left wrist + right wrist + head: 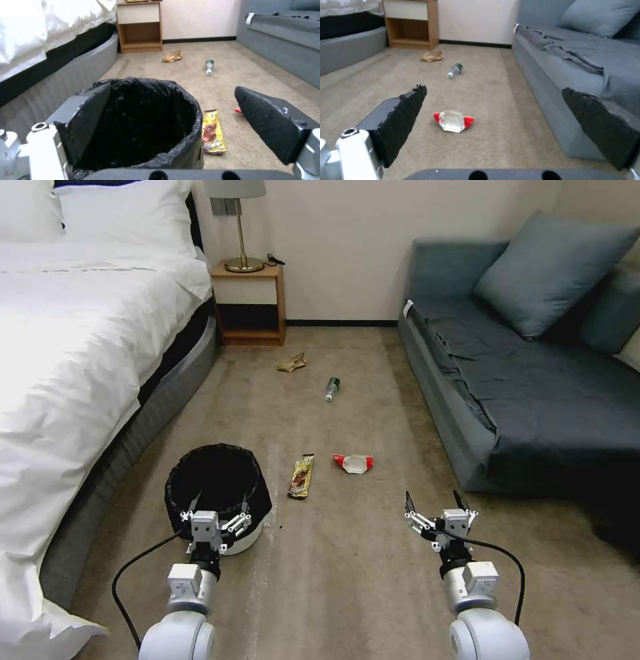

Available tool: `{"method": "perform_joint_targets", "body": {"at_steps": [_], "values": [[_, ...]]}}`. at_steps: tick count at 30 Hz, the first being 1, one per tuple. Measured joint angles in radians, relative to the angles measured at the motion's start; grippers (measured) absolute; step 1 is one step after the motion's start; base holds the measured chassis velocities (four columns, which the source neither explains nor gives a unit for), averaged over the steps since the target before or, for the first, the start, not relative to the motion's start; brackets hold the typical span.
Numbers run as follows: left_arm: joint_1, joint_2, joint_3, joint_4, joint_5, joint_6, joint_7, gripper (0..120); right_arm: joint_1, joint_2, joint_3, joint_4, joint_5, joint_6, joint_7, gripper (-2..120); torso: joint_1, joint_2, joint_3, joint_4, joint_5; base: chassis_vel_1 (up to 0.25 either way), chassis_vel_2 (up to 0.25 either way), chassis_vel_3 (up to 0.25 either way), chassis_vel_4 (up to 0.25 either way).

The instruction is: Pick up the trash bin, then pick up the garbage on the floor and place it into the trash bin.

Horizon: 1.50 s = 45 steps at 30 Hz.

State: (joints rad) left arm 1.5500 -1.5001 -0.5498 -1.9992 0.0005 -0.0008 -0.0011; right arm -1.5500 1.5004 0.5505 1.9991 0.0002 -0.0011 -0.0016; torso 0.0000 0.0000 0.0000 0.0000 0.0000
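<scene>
The trash bin (217, 483), white with a black liner, stands on the carpet near the bed. My left gripper (220, 501) is open at the bin's near rim; in the left wrist view one finger (88, 117) overlaps the bin (188, 105) and the other stands beside it, above the floor. The garbage lies on the carpet: a brown-gold wrapper (301, 477) (212, 132), a red-and-white packet (353, 463) (453, 121), a small bottle (332, 389) (455, 70) and a tan paper scrap (292, 363) (431, 56). My right gripper (437, 503) (493, 89) hangs open and holds nothing, nearer than the packet and to its right.
A white bed (80, 347) runs along the left. A wooden nightstand (250, 303) with a lamp stands against the back wall. A grey-blue sofa (533, 380) lines the right side. Open carpet lies between bed and sofa.
</scene>
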Motion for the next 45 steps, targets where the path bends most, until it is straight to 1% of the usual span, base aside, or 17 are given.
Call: {"method": "perform_joint_targets", "body": {"at_steps": [45], "values": [[0.000,0.000,0.000,-0.001,0.000,0.001,0.001,100,0.000,0.000,0.000,0.001,0.000,0.001,0.002,100,0.000,0.000,0.000,0.0000,0.0000,0.000,0.000,0.000,0.000]]}}
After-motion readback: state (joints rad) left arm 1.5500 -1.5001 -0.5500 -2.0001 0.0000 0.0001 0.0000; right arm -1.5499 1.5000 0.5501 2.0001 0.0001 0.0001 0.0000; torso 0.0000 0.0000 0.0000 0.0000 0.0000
